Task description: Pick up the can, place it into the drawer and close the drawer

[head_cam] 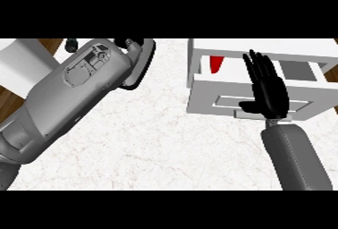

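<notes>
The right hand (pixel 269 91) lies flat, its fingers (pixel 259 67) straight and released, holding nothing. The palm sits over the front panel of the white box-shaped drawer (pixel 218 96), which is pulled open, and the fingertips reach past the panel over the open cavity. Just to the left of those fingertips, inside the drawer, a red can (pixel 216 64) shows only as a narrow sliver, so I cannot tell whether it stands or lies.

The can appears to be in place, so what remains is most likely the closing push. The risk is the fingertips themselves: hanging over the cavity, they could be caught between panel and cabinet as the drawer slides in. A push off the panel's centre might also skew the drawer and jam it.

The left hand (pixel 132 44) is far to the left, at the top edge above the pale marbled bench (pixel 158 143); the picture's edge cuts it off, so its state cannot be told.
</notes>
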`<state>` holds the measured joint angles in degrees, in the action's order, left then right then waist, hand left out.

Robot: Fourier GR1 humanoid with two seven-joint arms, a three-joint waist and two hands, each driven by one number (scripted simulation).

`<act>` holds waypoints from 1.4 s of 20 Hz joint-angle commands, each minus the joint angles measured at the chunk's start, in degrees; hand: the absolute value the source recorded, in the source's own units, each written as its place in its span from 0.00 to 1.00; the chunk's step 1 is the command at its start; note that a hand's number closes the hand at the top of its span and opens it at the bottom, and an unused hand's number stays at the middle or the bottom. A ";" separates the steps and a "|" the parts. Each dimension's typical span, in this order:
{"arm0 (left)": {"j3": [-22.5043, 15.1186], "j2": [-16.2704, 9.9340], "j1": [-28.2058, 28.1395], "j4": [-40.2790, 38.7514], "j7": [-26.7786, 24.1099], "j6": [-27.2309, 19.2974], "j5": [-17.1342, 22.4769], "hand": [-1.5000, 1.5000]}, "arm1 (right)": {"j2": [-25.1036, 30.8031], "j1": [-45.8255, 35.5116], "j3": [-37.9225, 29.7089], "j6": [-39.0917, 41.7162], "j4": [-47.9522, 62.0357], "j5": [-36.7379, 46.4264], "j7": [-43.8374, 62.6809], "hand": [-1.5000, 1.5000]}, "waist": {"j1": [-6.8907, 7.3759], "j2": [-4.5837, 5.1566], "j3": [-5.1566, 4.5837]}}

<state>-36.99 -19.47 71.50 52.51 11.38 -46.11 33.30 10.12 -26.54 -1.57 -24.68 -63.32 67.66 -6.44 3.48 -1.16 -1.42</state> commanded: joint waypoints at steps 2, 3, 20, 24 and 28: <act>-0.16 -4.14 -2.82 6.90 4.22 0.52 -0.16 0.00 | -2.32 -3.60 -2.27 -6.48 11.86 1.22 0.54 0.00 | 0.88 1.23 1.51; -0.04 -3.29 -4.71 6.07 1.48 0.54 -0.58 0.00 | -1.54 -5.95 -3.32 -7.37 14.76 1.22 -0.03 0.00 | 0.99 1.82 1.52; 0.39 -8.76 -17.10 18.87 2.89 1.56 -3.16 0.00 | 1.47 -30.93 -11.24 -16.58 41.71 1.83 0.05 0.00 | 1.63 2.68 1.54; -0.56 -9.27 -20.02 23.26 2.78 0.24 -4.29 0.00 | 2.97 -35.78 -12.31 -15.29 44.29 2.17 2.55 0.00 | 3.26 2.71 1.52; 1.01 -11.72 -20.83 25.10 3.66 1.29 -4.54 0.00 | 2.16 -36.42 -13.13 -17.47 47.18 1.66 0.54 0.00 | 2.51 2.79 1.57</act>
<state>-36.12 -30.32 52.42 75.13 14.80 -44.90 29.29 12.73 -58.76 -13.03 -41.30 -18.65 70.61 -6.00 4.92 1.16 -0.07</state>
